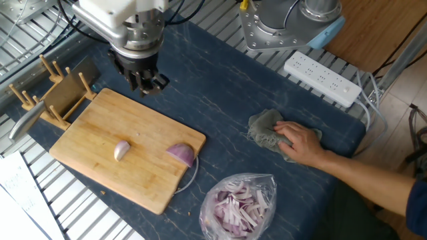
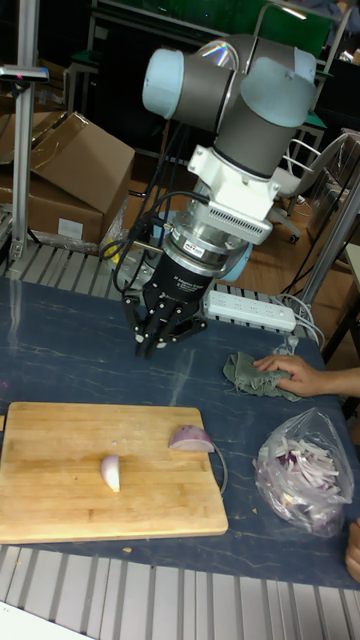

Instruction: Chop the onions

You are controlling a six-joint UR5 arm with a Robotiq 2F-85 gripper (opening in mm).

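Note:
Two onions lie on the wooden cutting board [image 1: 93, 123]: a small pale pink-white wedge [image 1: 121, 150] near its middle and a larger glossy purple half-dome [image 1: 181, 155] at its right edge. In the tall fixed view the wedge [image 2: 111, 472] and the purple half [image 2: 190, 438] lie on the same board [image 2: 50, 500]. My gripper [image 1: 146, 84] hangs just past the board's far edge, above the blue mat, apart from both onions. Its fingers point down with a narrow gap and nothing between them. The tall fixed view has the gripper [image 2: 154, 346] above the mat behind the board.
A clear bag of onion strips [image 1: 239, 203] lies right of the board. A person's hand [image 1: 298, 141] rests on a grey cloth [image 1: 263, 130]. A wooden rack [image 1: 57, 97] with a knife handle [image 1: 23, 123] stands at the left. A power strip [image 1: 321, 79] lies at the back right.

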